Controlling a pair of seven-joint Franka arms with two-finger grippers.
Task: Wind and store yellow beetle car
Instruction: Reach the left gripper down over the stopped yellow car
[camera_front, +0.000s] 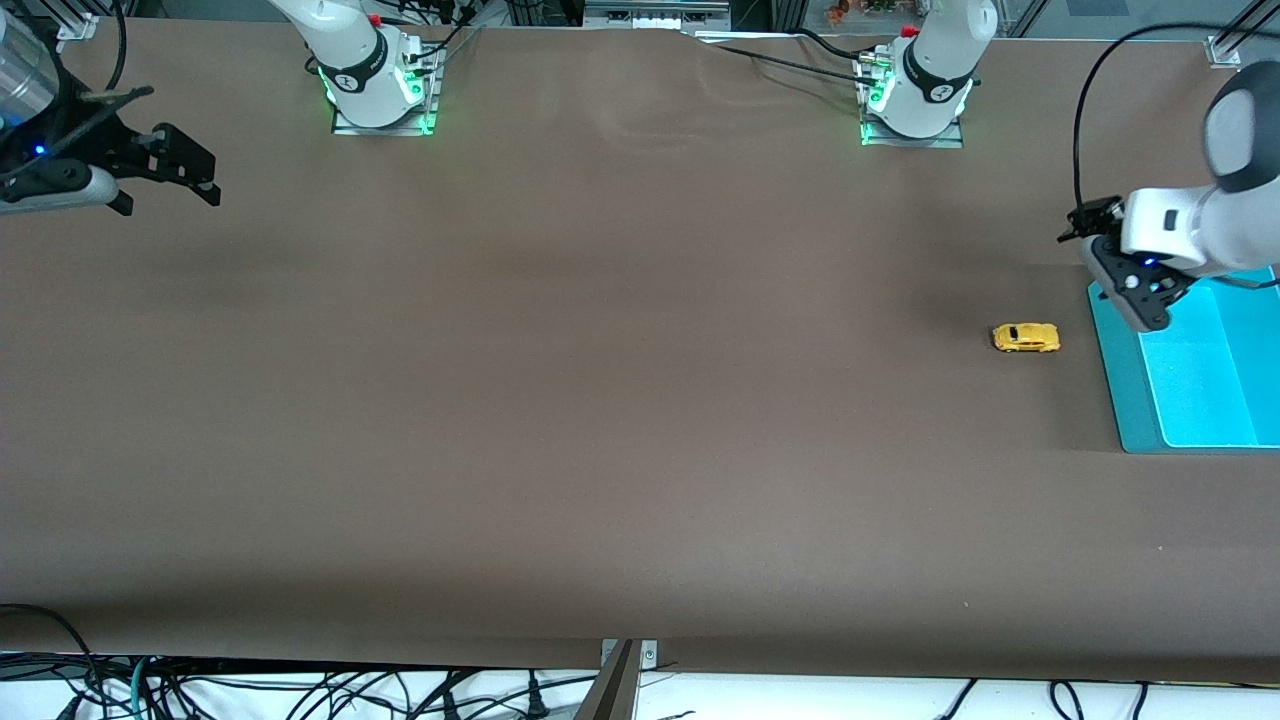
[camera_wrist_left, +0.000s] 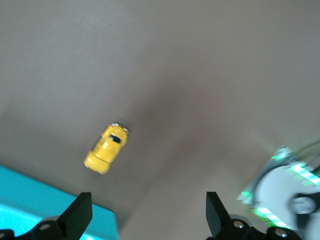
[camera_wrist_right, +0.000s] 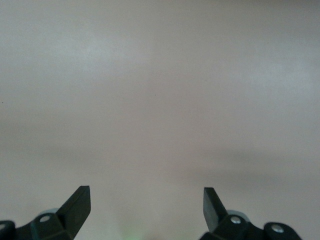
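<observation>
Flat brown cloth-covered surface (camera_front: 600, 400), carrying few items. Shallow turquoise plastic tray (camera_front: 1120, 400), at the left arm's end of the surface, nearest to the front camera of the items listed; interior bare where visible. Small bright-yellow toy beetle car (camera_front: 1025, 338), rounded body, dark windows, standing on its wheels on the cloth just beside the tray's rim, toward the right arm's end, untouched by either arm; nothing stands between it and the tray. Left gripper (camera_front: 1140, 300), black two-finger type, hanging over the tray's corner nearest the robot bases; jaws spread wide, holding nothing, the car (camera_wrist_left: 106, 148) visible on the cloth between them in its wrist view. Right gripper (camera_front: 190, 175), black, waiting over bare cloth at the right arm's end, well apart from the car; jaws likewise wide apart and empty.
</observation>
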